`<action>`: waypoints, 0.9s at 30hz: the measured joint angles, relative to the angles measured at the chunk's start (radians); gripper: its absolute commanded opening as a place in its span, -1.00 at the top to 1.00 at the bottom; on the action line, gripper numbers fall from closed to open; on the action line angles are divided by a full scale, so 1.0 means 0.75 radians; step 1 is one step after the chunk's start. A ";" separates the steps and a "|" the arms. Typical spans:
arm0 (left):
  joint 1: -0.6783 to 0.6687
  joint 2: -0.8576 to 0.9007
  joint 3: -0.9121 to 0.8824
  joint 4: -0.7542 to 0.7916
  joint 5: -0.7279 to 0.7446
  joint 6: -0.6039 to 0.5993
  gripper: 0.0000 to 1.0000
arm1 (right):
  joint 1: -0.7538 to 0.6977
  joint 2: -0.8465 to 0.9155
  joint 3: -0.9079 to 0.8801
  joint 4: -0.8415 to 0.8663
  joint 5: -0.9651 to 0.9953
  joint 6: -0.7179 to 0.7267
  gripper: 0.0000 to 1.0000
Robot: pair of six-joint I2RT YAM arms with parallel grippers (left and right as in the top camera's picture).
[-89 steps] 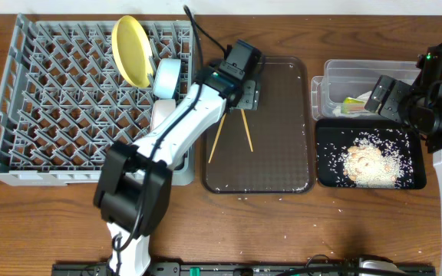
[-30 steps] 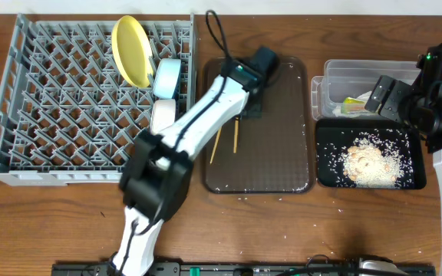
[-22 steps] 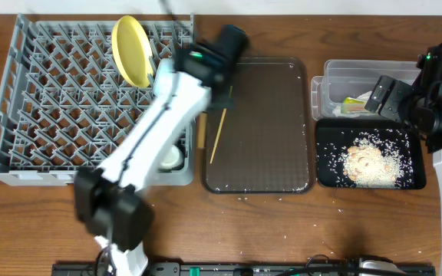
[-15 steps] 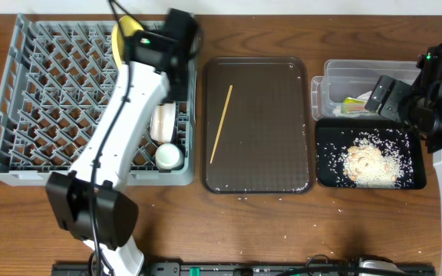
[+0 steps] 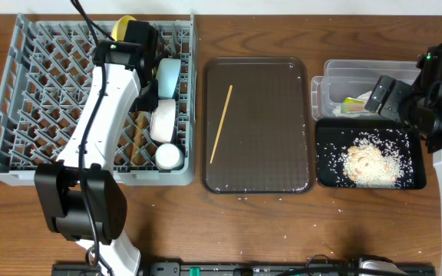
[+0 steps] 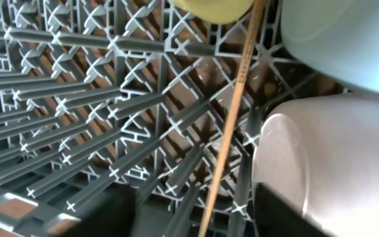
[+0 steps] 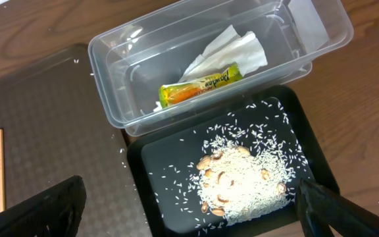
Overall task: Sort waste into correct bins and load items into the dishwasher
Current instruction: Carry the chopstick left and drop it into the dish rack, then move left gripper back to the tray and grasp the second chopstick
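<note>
my left fingers (image 5: 146, 98) are spread wide with nothing clamped. on the wrist view one chopstick (image 6: 232, 125) runs up through the gap between them, touching neither as far as i can tell. it lies tilted among the pegs of the rack (image 5: 52, 115), its far end up by the rim of the plate (image 5: 123, 25). just right of it is the white bowl (image 5: 163, 119), and beyond that the blue bowl (image 5: 169, 77). both are on edge in the rack's right-hand column, with the cup (image 5: 168, 156) at the near end of that column. the plate stands upright at the back of the rack.

the second chopstick (image 5: 221, 124) lies alone and slanted on the brown tray (image 5: 267, 165), right of the rack.

my right fingers (image 5: 380, 96) hang wide apart too, holding nothing, over where the tub (image 7: 120, 99) meets the black tray (image 7: 153, 191). the wrapper (image 7: 202, 85) and the paper (image 7: 232, 49) lie in the tub, touching. the rice (image 7: 242, 181) is heaped mid-tray on the black tray, with loose grains scattered round it. a few grains dot the counter (image 5: 282, 230) by the brown tray's front edge.
</note>
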 measured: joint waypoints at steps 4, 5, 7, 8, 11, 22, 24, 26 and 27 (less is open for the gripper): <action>0.000 0.000 0.000 0.009 0.000 0.011 -0.33 | 0.000 0.000 0.000 0.000 0.000 0.000 -0.98; 0.000 0.000 0.000 0.009 0.000 0.011 -0.33 | 0.000 0.000 0.000 0.000 0.000 0.000 -0.99; -0.004 0.000 0.005 0.003 0.000 0.015 -0.33 | 0.000 0.000 0.000 -0.001 0.000 0.000 -0.99; -0.007 0.000 0.014 -0.005 0.001 0.015 -0.33 | 0.000 0.000 0.000 0.000 0.000 0.000 -0.98; -0.037 0.000 0.082 -0.016 0.017 0.016 -0.33 | 0.000 0.000 0.000 -0.001 0.000 0.000 -0.99; -0.336 -0.015 0.282 0.050 0.262 0.024 -0.33 | 0.000 0.000 0.000 -0.001 0.000 0.000 -0.98; -0.396 -0.009 0.282 0.073 0.280 0.024 -0.33 | 0.000 0.000 0.000 -0.001 0.000 0.000 -0.98; -0.448 0.006 0.282 0.094 0.290 0.024 -0.33 | 0.000 0.000 0.001 -0.001 0.000 0.000 -0.98; -0.473 0.020 0.282 0.110 0.291 0.024 -0.33 | 0.000 0.000 0.001 -0.001 0.000 0.000 -0.99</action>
